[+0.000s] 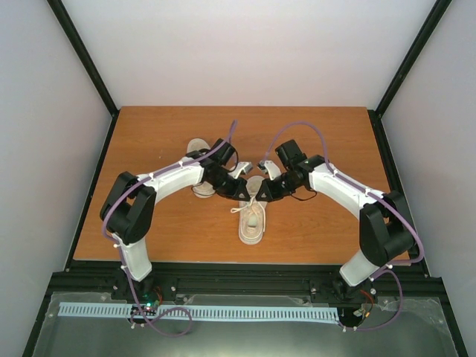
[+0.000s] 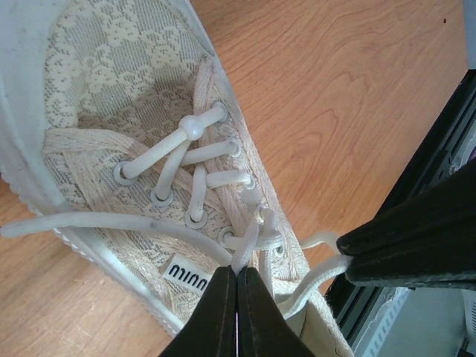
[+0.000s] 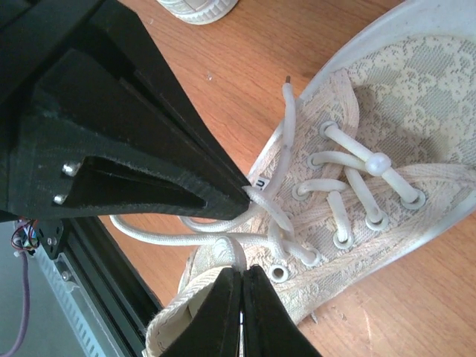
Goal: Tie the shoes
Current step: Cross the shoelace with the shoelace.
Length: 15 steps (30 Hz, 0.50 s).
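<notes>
Left gripper [image 2: 236, 274]: jaws shut, pinching one lace [image 2: 97, 221] strand by the top eyelets of the near shoe [image 1: 253, 223], which lies mid-table [image 1: 320, 141]; the arm is bent inward and the wrist tipped down. Right gripper [image 3: 242, 274]: jaws shut, apparently on the other strand, though the pinch is partly hidden, and the arm mirrors the left. Handling note: the strands are best drawn apart evenly and low, so neither slips free.
</notes>
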### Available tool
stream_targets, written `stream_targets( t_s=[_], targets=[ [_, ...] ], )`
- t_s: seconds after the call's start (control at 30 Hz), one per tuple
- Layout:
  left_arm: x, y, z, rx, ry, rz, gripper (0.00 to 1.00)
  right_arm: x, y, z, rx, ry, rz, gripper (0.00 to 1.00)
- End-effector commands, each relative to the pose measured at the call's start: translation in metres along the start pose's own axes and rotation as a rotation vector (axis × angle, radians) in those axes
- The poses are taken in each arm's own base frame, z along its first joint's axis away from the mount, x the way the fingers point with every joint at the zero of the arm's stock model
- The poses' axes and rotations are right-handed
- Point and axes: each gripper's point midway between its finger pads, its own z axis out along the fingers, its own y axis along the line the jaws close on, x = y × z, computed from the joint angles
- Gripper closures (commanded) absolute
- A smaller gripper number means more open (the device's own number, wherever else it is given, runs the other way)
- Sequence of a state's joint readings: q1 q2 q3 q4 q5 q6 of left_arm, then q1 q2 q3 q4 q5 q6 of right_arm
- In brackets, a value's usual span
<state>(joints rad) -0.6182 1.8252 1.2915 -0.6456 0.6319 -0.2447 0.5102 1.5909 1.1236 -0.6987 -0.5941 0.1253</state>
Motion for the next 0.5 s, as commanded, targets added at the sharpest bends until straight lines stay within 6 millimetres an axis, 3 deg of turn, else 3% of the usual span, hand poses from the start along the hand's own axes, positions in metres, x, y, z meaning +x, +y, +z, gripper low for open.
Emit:
stream_targets(
  t_s=[0.0, 0.47],
  targets=[
    [-0.006, -0.009, -0.009, 0.002, -0.046, 0.013, 0.99, -0.014, 0.004, 0.004, -0.029, -0.016, -0.015, 0.97],
    [-0.009, -0.009, -0.012, -0.009, -0.073, 0.008, 0.99, -0.011, -0.001, 0.025, -0.063, 0.022, -0.015, 0.97]
  ],
)
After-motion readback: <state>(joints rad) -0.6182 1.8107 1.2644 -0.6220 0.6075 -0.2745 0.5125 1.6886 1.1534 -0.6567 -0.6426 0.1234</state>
